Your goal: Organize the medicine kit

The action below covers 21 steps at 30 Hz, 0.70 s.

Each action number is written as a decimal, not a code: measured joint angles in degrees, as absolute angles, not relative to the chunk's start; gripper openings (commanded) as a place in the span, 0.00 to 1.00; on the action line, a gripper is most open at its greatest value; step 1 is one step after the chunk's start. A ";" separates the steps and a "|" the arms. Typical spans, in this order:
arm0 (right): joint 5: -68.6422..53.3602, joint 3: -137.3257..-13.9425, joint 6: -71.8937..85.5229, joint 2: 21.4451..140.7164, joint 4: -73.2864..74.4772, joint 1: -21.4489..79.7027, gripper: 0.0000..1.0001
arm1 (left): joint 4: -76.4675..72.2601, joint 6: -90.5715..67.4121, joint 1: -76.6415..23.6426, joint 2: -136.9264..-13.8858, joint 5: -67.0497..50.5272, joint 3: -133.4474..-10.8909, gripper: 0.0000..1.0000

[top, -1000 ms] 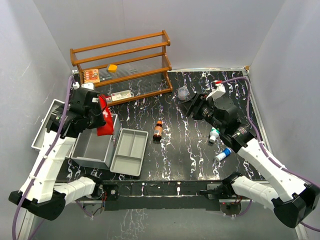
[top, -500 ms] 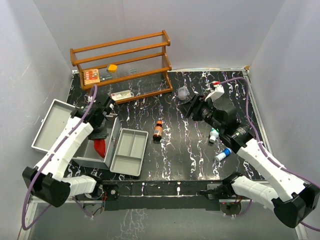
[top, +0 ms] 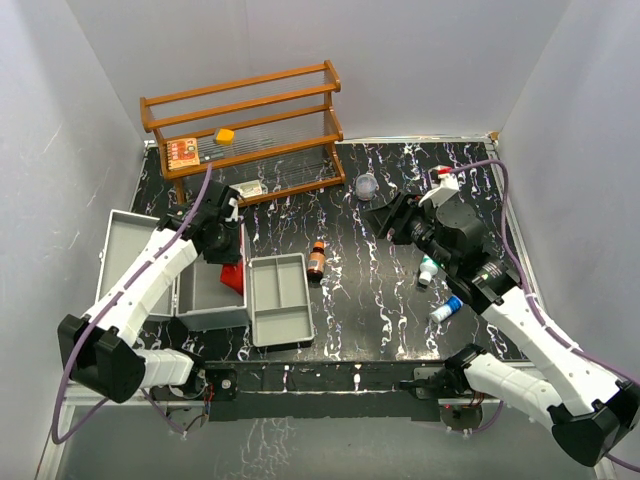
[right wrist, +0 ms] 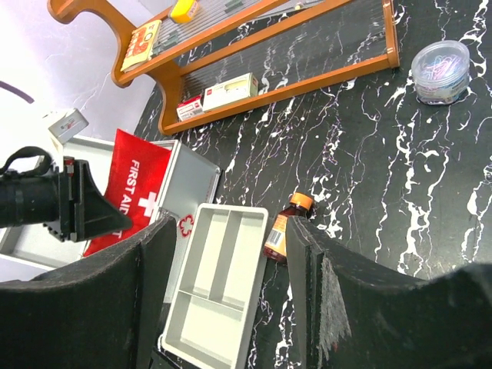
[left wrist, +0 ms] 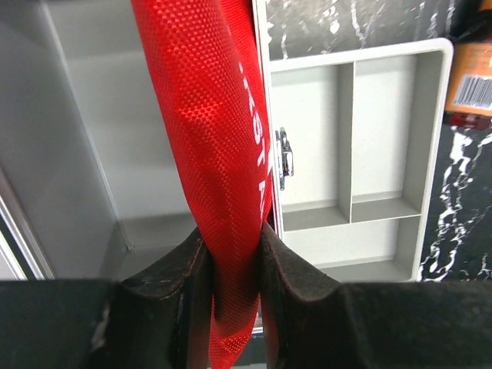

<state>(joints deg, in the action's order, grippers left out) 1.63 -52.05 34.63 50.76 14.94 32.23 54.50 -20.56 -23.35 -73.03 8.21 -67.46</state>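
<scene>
red pouch shifted to medicine kit's tray-side wall, kit and tray rotated

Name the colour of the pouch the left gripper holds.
Red pouch, white FIRST AID lettering and cross; clearest in the right wrist view.

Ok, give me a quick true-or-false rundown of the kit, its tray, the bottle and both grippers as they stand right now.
1. The left gripper is shut on the red first aid pouch. True.
2. The grey tray is seated inside the metal case. False: it lies on the table beside the case.
3. The right gripper holds the brown bottle. False: it is open and empty; the bottle lies on the table next to the tray.
4. The case's lid is open. True.
5. The tray's compartments are empty. True.
</scene>
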 measured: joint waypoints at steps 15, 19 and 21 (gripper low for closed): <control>1.93 -50.92 35.79 49.82 15.57 32.21 0.56 | 54.26 -21.67 -22.98 -73.71 7.11 -67.40 0.00; 1.54 -50.61 36.12 49.98 15.31 32.21 0.56 | 57.45 -21.69 -22.98 -70.72 7.57 -67.40 0.00; 1.28 -50.22 36.32 49.98 14.61 32.21 0.56 | 58.89 -21.67 -22.98 -69.80 7.68 -67.37 0.00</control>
<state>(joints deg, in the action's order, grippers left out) 1.28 -50.22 36.32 49.98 14.61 32.21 58.89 -21.67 -22.98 -69.80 7.68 -67.37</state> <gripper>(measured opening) 0.565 0.228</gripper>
